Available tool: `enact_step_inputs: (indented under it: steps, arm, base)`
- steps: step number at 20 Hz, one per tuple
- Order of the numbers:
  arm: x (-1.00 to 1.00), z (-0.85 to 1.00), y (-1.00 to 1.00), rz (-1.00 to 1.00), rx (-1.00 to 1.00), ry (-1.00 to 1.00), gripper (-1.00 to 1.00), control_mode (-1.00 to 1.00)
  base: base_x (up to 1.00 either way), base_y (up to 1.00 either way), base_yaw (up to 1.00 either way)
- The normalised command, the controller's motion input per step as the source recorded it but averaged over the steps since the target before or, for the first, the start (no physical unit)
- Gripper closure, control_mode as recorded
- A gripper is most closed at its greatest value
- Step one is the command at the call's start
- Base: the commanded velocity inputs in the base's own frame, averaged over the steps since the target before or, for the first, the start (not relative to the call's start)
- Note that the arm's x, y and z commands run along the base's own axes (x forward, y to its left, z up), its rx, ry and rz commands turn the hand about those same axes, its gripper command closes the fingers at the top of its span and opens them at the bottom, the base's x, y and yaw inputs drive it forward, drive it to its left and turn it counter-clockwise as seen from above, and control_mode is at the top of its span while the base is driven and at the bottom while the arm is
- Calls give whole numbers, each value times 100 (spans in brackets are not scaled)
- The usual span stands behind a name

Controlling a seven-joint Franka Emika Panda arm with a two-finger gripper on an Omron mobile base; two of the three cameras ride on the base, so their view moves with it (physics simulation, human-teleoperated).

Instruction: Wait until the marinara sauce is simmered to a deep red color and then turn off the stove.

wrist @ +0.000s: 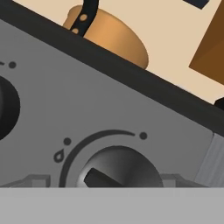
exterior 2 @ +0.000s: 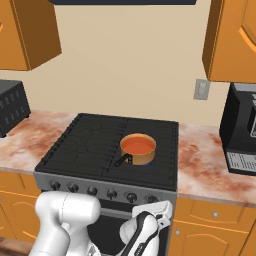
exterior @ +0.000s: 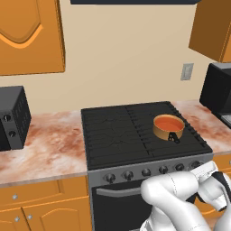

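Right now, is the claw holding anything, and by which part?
Cannot tell: the claw is right at a stove knob, but contact isn't visible.

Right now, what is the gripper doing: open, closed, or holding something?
Gripper: cannot be told. In the hand view it sits right at a stove knob on the grey front panel, fingertips barely showing.
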Motion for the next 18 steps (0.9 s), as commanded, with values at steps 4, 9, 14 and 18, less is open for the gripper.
enact_step_inputs:
  steps: [4,9,14,18]
  arm:
    - [5,0,0,0,0,0,100,-100]
    - [0,0,0,0,0,0,100,-100]
    - [0,0,0,0,0,0,100,-100]
    - [0,0,0,0,0,0,100,-100]
  base:
    - [0,0,0]
    - [0,0,0]
    - [0,0,0]
    - [0,0,0]
